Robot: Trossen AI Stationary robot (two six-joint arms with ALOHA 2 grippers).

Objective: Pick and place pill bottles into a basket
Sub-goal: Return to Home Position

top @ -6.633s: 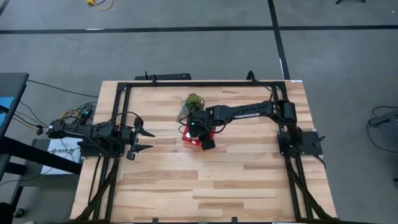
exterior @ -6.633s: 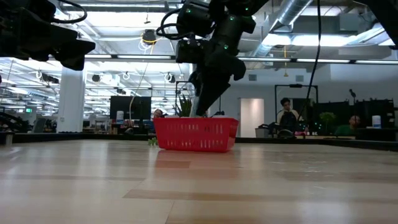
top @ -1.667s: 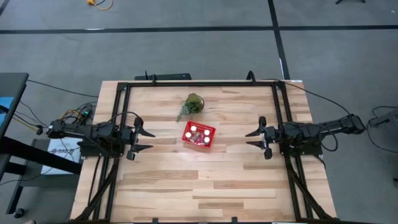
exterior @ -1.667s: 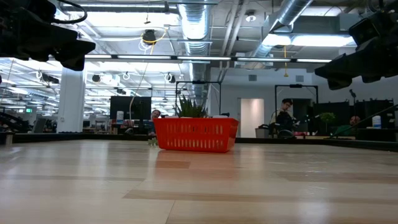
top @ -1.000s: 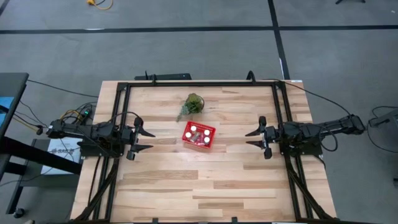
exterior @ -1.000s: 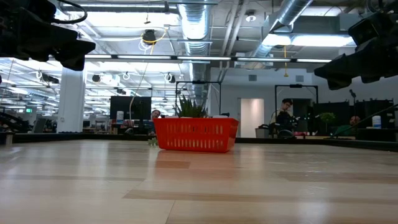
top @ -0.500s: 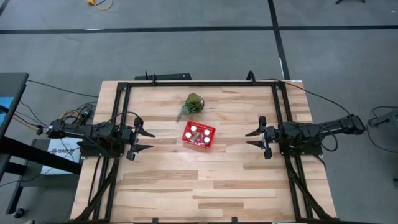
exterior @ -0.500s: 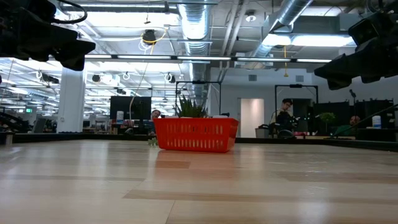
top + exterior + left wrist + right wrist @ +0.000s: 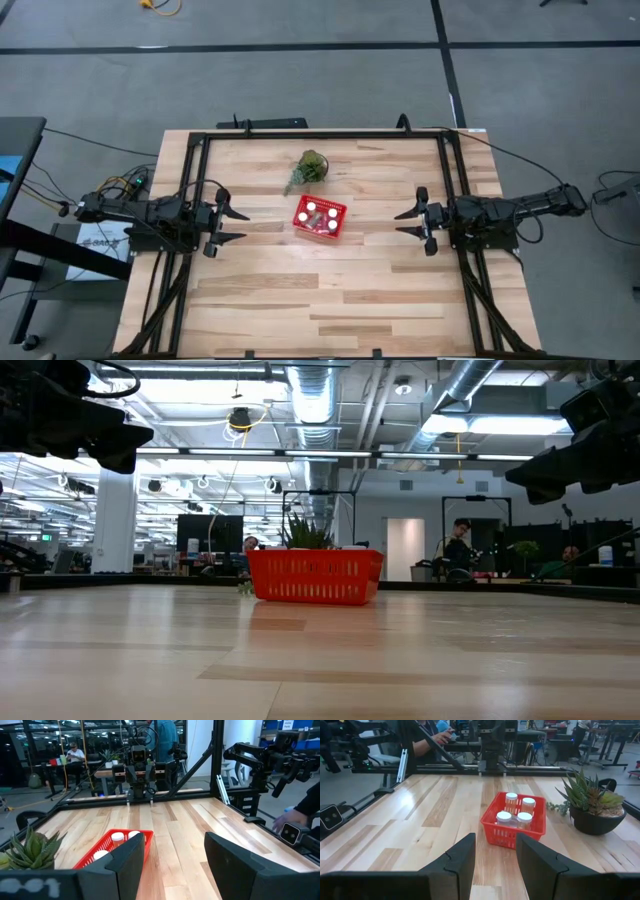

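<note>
The red basket (image 9: 320, 216) stands on its base at the table's middle; it also shows in the low view (image 9: 314, 576), the left wrist view (image 9: 107, 854) and the right wrist view (image 9: 514, 821). Several white-capped pill bottles (image 9: 516, 813) stand upright inside it; from above they show as white dots (image 9: 319, 214). My left gripper (image 9: 232, 224) is open and empty at the table's left edge. My right gripper (image 9: 408, 224) is open and empty at the right edge. Both point at the basket from well away.
A potted green plant (image 9: 310, 167) stands just beyond the basket toward the far edge, also in the right wrist view (image 9: 592, 809). A black frame (image 9: 320, 134) runs round the table. Bare wood lies between each gripper and the basket. People show in the room beyond.
</note>
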